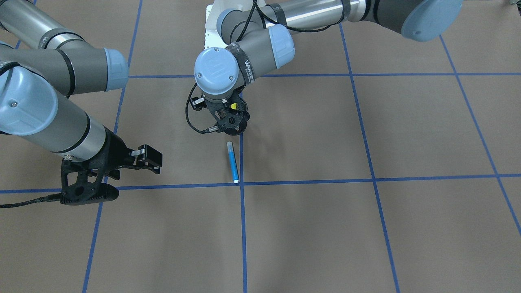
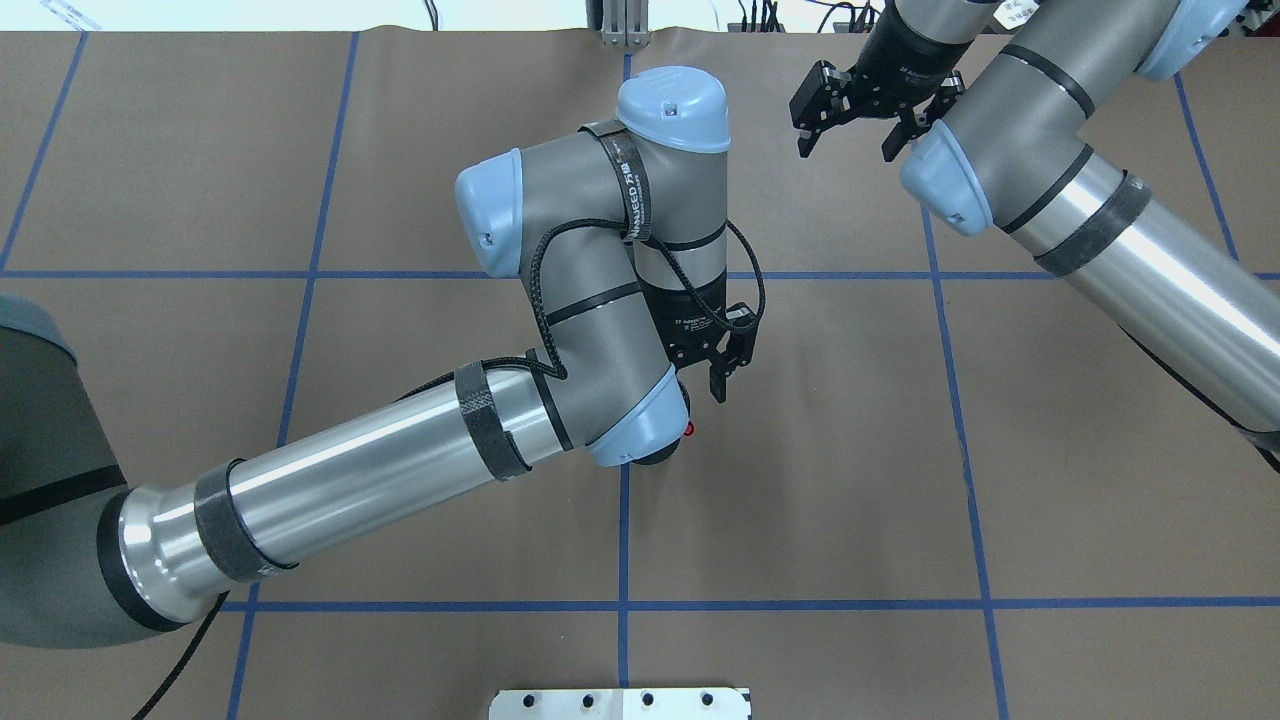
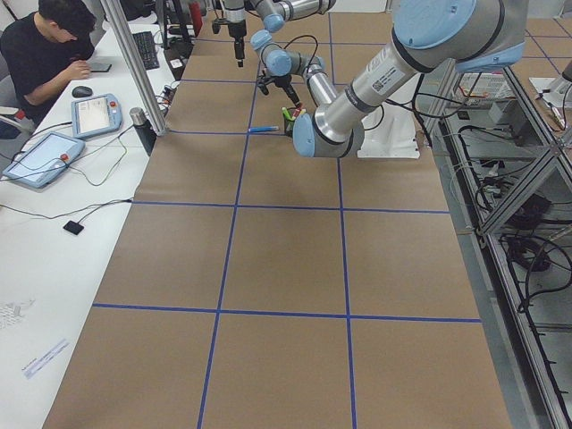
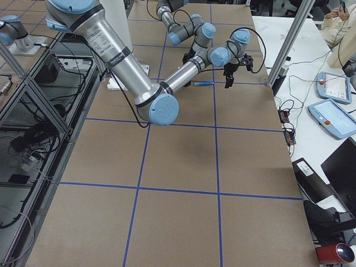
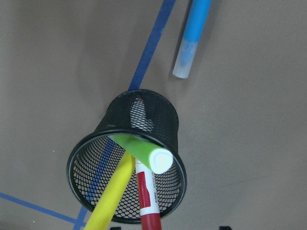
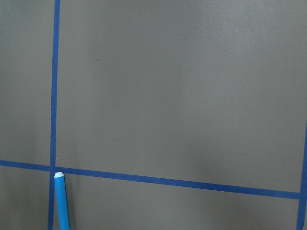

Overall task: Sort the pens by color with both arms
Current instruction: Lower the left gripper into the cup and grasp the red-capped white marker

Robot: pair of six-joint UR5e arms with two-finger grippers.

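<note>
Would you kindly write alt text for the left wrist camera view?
A black mesh cup stands on the brown table, holding a lime green pen, a yellow pen and a white pen with a red cap. A blue pen lies on the table apart from the cup, beside a blue tape line.

Robotics lab: brown paper-covered table (image 3: pixel 286 268) w/ blue tape grid (image 3: pixel 268 206), silver aluminium frame posts (image 3: pixel 134 63), grey-blue teach pendants (image 3: pixel 96 114) on white side desk (image 3: pixel 36 223), seated person (image 3: pixel 40 54).
</note>
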